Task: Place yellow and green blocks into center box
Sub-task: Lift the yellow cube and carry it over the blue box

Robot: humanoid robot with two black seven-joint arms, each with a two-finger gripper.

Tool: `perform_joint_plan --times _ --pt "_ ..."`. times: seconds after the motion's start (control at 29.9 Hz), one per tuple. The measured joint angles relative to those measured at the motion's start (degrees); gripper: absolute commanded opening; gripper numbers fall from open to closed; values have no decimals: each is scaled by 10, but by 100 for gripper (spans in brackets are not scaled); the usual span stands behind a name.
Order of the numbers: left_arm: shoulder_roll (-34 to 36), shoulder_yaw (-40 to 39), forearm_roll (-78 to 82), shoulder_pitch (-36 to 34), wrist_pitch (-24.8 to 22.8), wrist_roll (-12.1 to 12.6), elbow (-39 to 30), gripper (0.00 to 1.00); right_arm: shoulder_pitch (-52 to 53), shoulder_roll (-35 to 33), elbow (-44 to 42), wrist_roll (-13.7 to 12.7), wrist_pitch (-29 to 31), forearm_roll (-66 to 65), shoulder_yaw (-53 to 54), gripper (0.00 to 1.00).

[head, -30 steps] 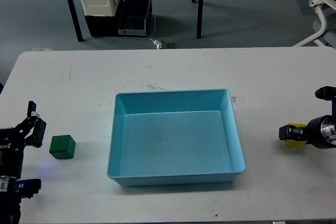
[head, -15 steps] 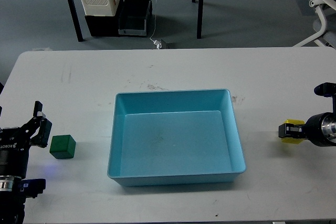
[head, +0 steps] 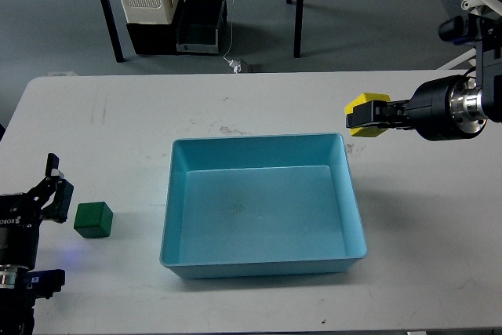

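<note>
The right gripper (head: 369, 115) is clamping the yellow block (head: 365, 115) in the air, just beyond the far right corner of the blue box (head: 263, 203). The green block (head: 93, 219) is resting on the white table (head: 408, 256), just beside the spread-fingered left gripper (head: 53, 194).

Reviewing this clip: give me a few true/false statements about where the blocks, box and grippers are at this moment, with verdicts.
1. The right gripper holds the yellow block. True.
2. The yellow block is lying inside the box. False: it is held in the air near the box's far right corner.
3. The green block sits on the table, left of the box. True.
4. The left gripper is shut on the green block. False: it is open beside the block, not gripping it.
5. The box already contains one block. False: it is empty.
</note>
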Motion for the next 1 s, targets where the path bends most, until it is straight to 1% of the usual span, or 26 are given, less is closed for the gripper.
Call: perform_joint_plan --times 0.13,0.3,0.37,0.43,0.5,0.54,0.57,0.6,0.64,0.84,1.0 --pt "0 -2 0 0 0 -1 0 100 9 99 -33 0 0 -6 -51 0" --pt "0 -3 -1 0 0 -8 0 100 -10 186 -90 0 0 -45 -89 0" --pt "0 -4 -1 0 0 -9 0 100 -19 218 -113 0 0 -55 -94 7" --pt "0 -4 -1 1 0 -9 0 100 -23 246 -136 0 0 -60 -96 19" --pt "0 -4 -1 2 0 -9 0 100 -25 268 -154 0 0 -62 -101 40" --pt "0 -4 -1 2 0 -9 0 100 -25 276 -157 0 0 -62 -105 54" --pt "0 -4 -1 2 0 -9 0 100 -25 283 -159 0 0 -62 -108 74" --pt "0 -4 -1 2 0 -10 0 100 -25 287 -161 0 0 -62 -110 91" --pt "0 -4 -1 2 0 -10 0 100 -25 290 -161 0 0 -62 -111 98" --pt "0 -3 -2 0 0 -9 1 100 -25 296 -163 0 0 -61 -111 99" --pt "0 -2 -1 -1 0 -9 1 100 -18 293 -177 0 0 -58 -90 99"
